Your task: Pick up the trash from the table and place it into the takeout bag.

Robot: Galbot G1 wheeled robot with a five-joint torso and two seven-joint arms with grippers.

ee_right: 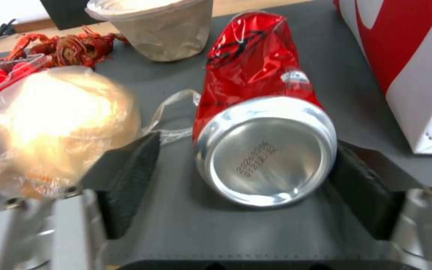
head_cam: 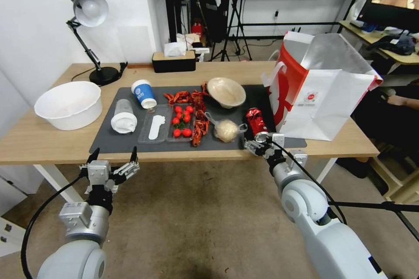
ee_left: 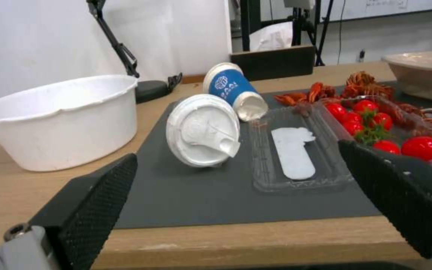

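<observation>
The trash lies on the table's [head_cam: 52, 150] dark mat [head_cam: 131, 141]: a crushed red soda can [head_cam: 256, 120], a clear bag with a beige lump [head_cam: 227, 130], a beige bowl [head_cam: 226, 92], a tipped blue-white paper cup [head_cam: 144, 93], a clear lidded cup [head_cam: 123, 116] on its side, and crayfish shells [head_cam: 198, 115]. The takeout bag [head_cam: 323, 96] stands open at the mat's right end. My right gripper [head_cam: 263, 141] is open, its fingers [ee_right: 126, 180] straddling the can's [ee_right: 266, 150] silver base with a gap on the bagged lump's side. My left gripper [head_cam: 113, 157] hangs open just before the table's front edge, facing the lidded cup [ee_left: 203, 129].
A round white basin [head_cam: 69, 104] sits left of the mat, with a black desk lamp [head_cam: 89, 13] and a tissue box [head_cam: 173, 61] behind. A clear tray [head_cam: 152, 128] with red tomatoes [head_cam: 182, 120] lies mid-mat. The bag's wall [ee_right: 416, 75] is close beside the can.
</observation>
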